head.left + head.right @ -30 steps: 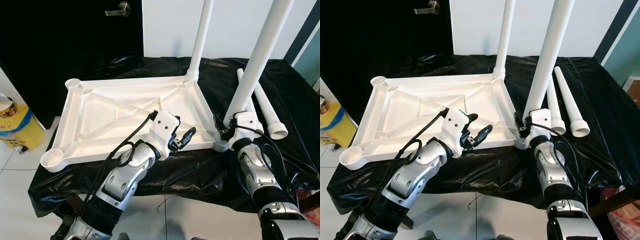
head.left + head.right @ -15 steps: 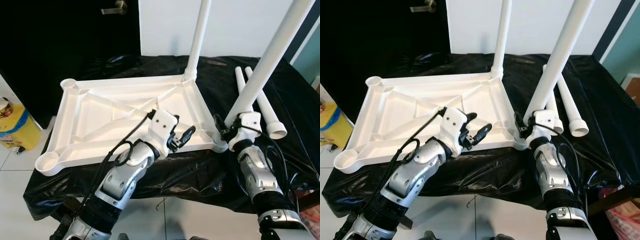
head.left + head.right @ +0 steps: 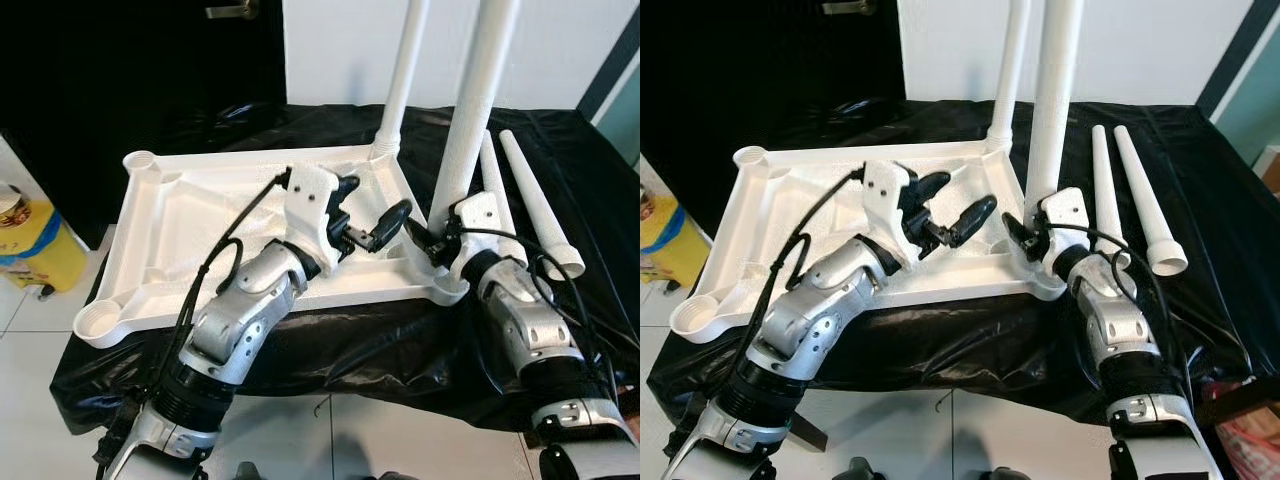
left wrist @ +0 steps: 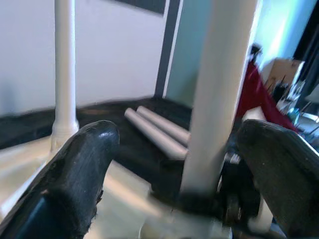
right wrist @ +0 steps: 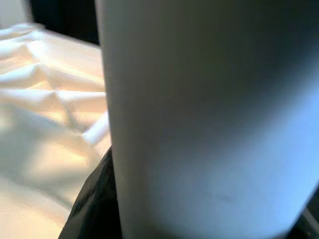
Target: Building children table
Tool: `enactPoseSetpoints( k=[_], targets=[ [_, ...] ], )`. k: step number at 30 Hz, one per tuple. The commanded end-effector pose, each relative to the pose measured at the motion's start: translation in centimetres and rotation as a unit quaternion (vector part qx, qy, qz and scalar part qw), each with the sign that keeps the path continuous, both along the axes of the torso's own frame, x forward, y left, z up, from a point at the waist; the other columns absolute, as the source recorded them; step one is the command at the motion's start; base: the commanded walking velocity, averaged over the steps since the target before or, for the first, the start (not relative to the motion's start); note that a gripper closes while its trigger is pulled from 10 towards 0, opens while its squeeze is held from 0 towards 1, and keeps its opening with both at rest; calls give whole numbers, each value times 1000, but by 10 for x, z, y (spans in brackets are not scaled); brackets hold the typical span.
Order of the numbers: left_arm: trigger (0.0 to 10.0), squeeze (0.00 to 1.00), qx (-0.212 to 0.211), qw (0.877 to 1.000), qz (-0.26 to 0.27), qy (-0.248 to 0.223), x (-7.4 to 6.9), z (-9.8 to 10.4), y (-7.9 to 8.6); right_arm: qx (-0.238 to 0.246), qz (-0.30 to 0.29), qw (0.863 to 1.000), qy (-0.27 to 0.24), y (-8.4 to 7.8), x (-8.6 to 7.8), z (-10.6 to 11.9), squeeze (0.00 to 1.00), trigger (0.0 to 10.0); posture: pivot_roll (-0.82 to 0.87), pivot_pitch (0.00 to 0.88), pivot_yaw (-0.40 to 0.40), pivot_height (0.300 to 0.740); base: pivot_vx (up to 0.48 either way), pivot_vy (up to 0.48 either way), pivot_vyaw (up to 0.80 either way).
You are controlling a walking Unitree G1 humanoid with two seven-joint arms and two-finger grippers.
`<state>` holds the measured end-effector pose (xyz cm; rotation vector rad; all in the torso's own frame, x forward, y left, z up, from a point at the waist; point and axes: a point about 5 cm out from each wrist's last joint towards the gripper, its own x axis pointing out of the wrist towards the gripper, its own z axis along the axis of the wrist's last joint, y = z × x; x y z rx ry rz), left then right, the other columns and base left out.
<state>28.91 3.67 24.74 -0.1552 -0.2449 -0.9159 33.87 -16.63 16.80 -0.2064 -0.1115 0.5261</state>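
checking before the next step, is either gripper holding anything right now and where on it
The right gripper grips the near table leg at its base, by the corner socket. The left gripper is open, holding nothing.

Smooth white plastic tabletop [image 3: 200,230] and legs [image 3: 475,110] rest on glossy, crinkled black sheeting [image 3: 400,340].

Open tabletop underside [image 3: 200,230]: free room on robot's left. Two upright legs [image 3: 478,100] [image 3: 405,70] block right side; spare legs [image 3: 535,205] lie beyond.

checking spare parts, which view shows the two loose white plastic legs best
The right eye view: both loose white tapered plastic legs lie in full on the black cloth. Left eye view shows them similarly; left wrist view gives a blurred glimpse; right wrist view has a leg up close.
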Motion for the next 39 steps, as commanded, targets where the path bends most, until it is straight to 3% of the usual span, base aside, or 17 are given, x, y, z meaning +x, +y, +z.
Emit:
enactPoseSetpoints(
  k=[1, 6, 11, 22, 23, 39],
  targets=[
    [10000, 0, 27, 970, -234, -61, -21, 8, -13, -16, 32, 999, -1, 6, 0, 7, 0, 10000, 23, 15, -68, 740, 0, 0, 0],
    [10000, 0, 31, 965, -250, -68, -20, 13, -16, -33, 54, 998, -2, 9, 1, 10, 0, 10000, 21, 11, -72, 740, 0, 0, 0],
    [10000, 0, 49, 953, -278, -108, -15, 31, -27, -73, 136, 988, 18, 20, -3, 14, 0, 10000, 13, 1, -73, 740, 0, 0, 0],
    [10000, 0, 40, 945, -307, -108, -12, 46, -31, -104, 184, 976, 41, 25, -8, 9, 0, 10000, 10, 0, -66, 740, 0, 0, 0],
    [0, 0, 30, 945, -311, -96, -11, 47, -31, -104, 185, 976, 42, 26, -9, 8, 0, 10000, 11, 0, -64, 740, 0, 0, 0],
    [0, 0, 26, 945, -314, -93, -10, 49, -31, -99, 183, 977, 50, 27, -8, 8, 0, 10000, 17, 6, -68, 740, 0, 0, 0]
  ],
)
